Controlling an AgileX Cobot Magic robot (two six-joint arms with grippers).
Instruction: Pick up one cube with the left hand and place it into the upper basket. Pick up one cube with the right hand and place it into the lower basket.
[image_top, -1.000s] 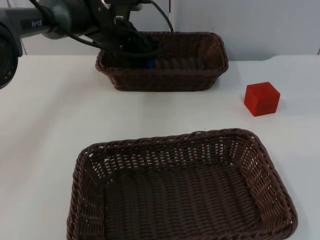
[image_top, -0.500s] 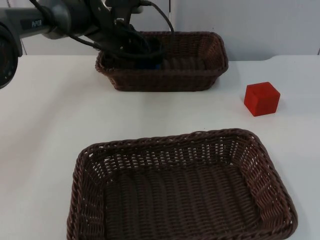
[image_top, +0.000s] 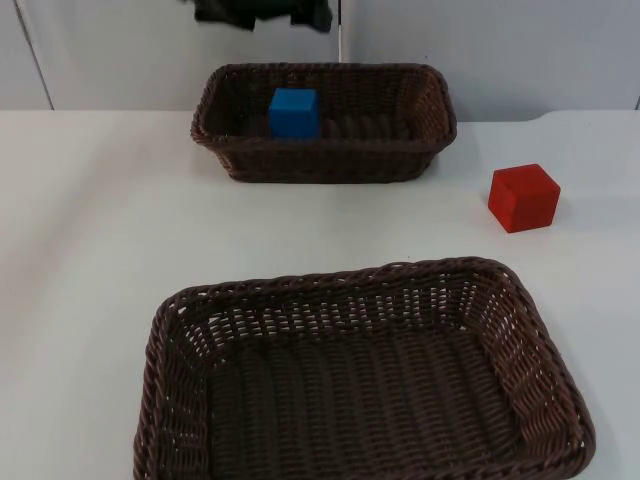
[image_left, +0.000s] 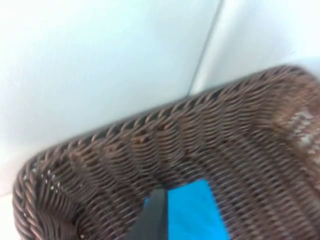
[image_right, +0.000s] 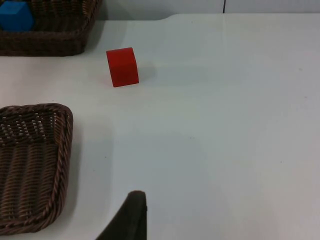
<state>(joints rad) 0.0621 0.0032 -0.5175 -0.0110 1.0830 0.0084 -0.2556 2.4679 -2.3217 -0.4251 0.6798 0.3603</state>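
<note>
The left gripper (image_top: 262, 14) hung at the top edge of the top view, above the far rim of the upper dark-brown woven wicker basket (image_top: 425, 135); whether its fingers were apart or together could not be told. The small blue cube (image_top: 294, 112) sat inside that basket, left of its middle, free of the gripper. In the right wrist view one black fingertip (image_right: 131, 216) hovered over bare white table (image_top: 90, 230). The red cube (image_top: 523, 197) stood on the table at centre right, between the two baskets' right ends. The lower dark-brown wicker basket (image_top: 180, 400) lay across the bottom of the frame.
</note>
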